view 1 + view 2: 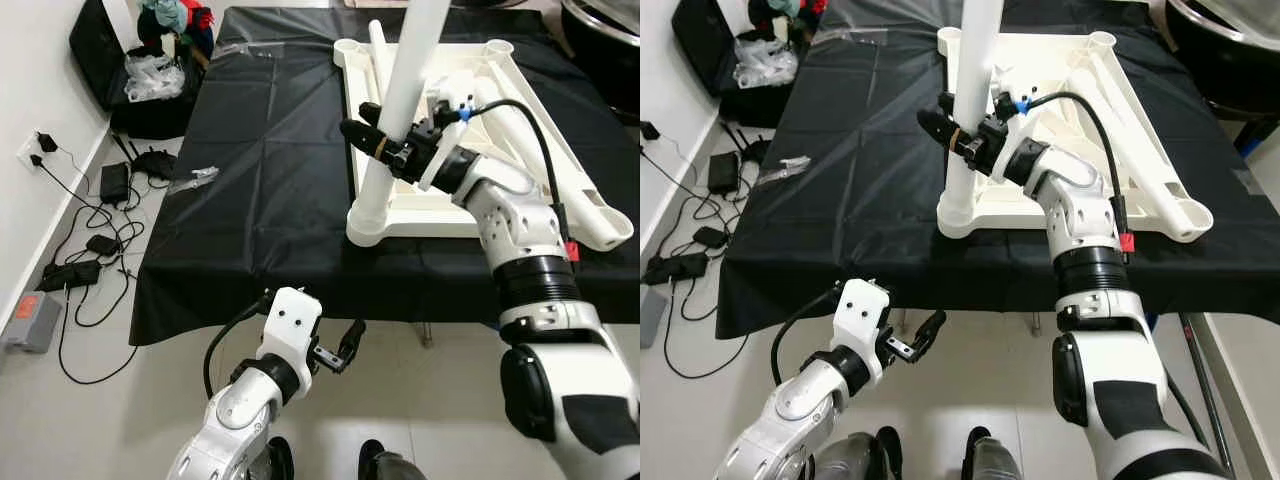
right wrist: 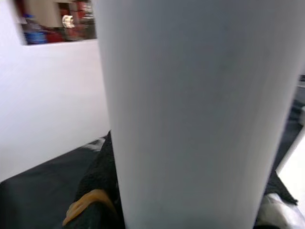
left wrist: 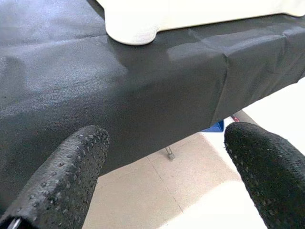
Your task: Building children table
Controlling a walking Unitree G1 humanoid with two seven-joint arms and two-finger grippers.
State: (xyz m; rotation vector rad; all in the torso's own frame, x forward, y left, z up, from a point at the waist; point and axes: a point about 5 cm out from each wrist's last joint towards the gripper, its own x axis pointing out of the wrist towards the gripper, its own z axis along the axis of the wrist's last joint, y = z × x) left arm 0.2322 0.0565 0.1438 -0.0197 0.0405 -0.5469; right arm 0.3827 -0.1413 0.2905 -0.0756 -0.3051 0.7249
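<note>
**Right gripper clamps upright table leg at the near-left corner socket**

The right gripper is closed around a white table leg, its black fingers on either side of the tube partway up. The leg stands upright, its foot seated in the near-left corner socket of the white tabletop, which lies upside down on the black cloth covering the work table. Another loose white leg lies inside the tabletop frame along its right side.

The left gripper hangs low in front of the table's near edge, fingers spread wide apart and holding nothing.

On the floor to the left lie cables and power adapters; a black bag sits by the wall.
</note>
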